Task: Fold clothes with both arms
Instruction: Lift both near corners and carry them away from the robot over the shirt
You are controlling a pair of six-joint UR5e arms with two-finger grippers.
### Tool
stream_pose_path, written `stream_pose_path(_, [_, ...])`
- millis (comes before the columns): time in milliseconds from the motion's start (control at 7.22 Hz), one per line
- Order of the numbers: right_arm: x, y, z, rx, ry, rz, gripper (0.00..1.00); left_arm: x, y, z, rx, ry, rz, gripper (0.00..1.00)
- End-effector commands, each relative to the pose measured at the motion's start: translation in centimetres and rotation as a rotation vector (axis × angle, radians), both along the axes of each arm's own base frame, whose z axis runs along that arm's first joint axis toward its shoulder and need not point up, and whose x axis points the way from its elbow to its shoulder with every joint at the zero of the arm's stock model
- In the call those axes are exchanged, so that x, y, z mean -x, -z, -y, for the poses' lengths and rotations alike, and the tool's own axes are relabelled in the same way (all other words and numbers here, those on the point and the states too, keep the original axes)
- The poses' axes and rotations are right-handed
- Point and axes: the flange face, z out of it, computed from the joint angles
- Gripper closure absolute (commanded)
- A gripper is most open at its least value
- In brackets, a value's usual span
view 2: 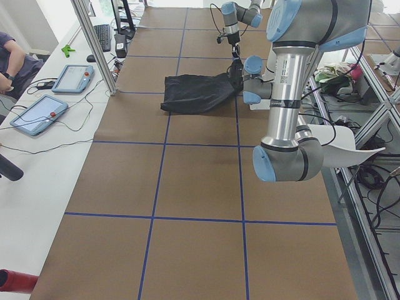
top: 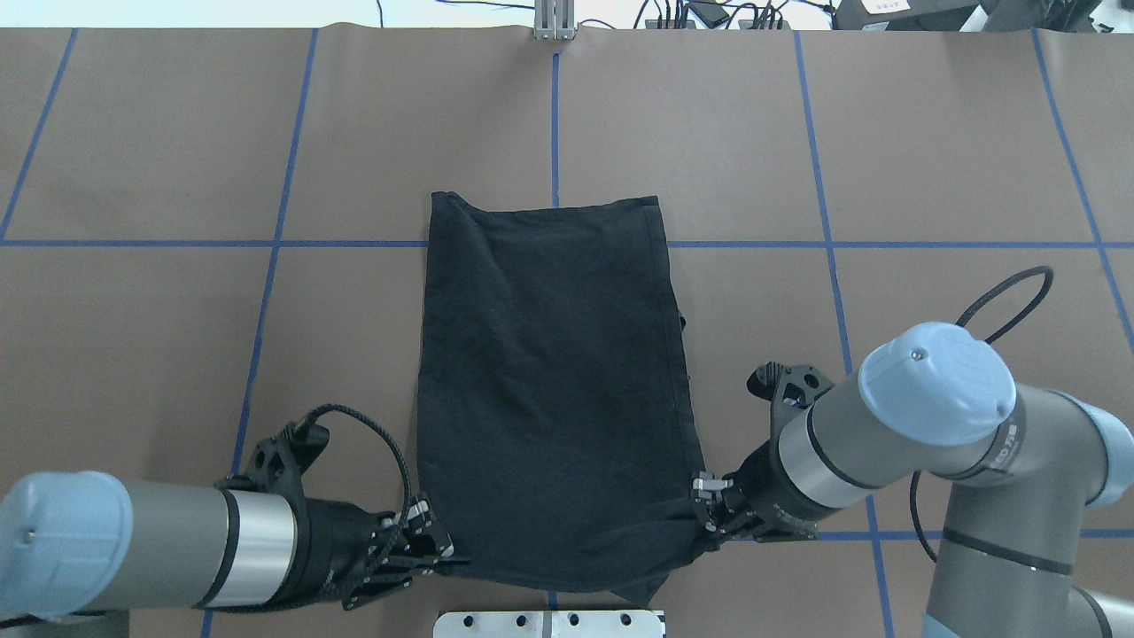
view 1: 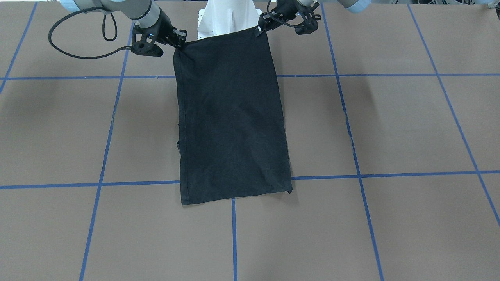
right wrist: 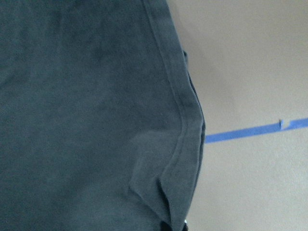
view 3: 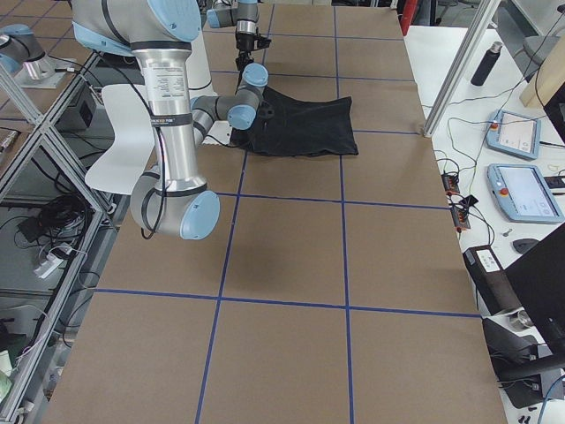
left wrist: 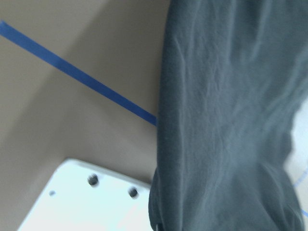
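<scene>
Pinching the shirt (top: 549, 381) at its two robot-side corners, overhead view: left gripper (top: 432, 554) on the 7 o'clock corner, right gripper (top: 709, 512) on the 5 o'clock corner. Both are clamped tight on cloth, and the hem bunches and pulls into each grip. Shirt lies mid-table (top: 177, 354), folded to a long strip, plain black side up. Long axis runs 6 to 12 o'clock, straight away from the grippers. Far hem at 12 o'clock lies flat and free. Arms about equally near, one per corner. Judgement: next fold likely carries the held edge toward 12 o'clock onto the far hem. Both must travel level or the strip skews.
</scene>
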Motion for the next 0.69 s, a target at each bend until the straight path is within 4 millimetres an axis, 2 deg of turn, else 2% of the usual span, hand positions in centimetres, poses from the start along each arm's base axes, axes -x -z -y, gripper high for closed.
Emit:
stream_pose_path(0, [-3.3, 4.3, 6.3, -0.043, -0.141, 0.075, 1.00, 3.3, 2.0, 5.7, -0.028, 0.132, -0.040, 1.00])
stream_pose_path(138, [-3.8, 6.2, 9.4, -0.059, -0.196, 0.098, 1.00, 4.2, 2.8, 8.4, -0.033, 0.192, -0.051, 1.00])
stream_pose_path(277, [-3.7, 7.6, 13.2, -0.062, -0.253, 0.097, 1.00, 3.0, 2.9, 12.0, -0.028, 0.247, -0.034, 1.00])
stream_pose_path(415, [-3.9, 8.4, 16.9, -0.060, -0.303, 0.089, 1.00, 1.4, 2.2, 16.6, -0.014, 0.309, 0.004, 1.00])
stream_pose_path(554, [-3.6, 7.9, 20.2, -0.057, -0.334, 0.059, 1.00, 0.1, 1.1, 20.8, -0.030, 0.356, 0.055, 1.00])
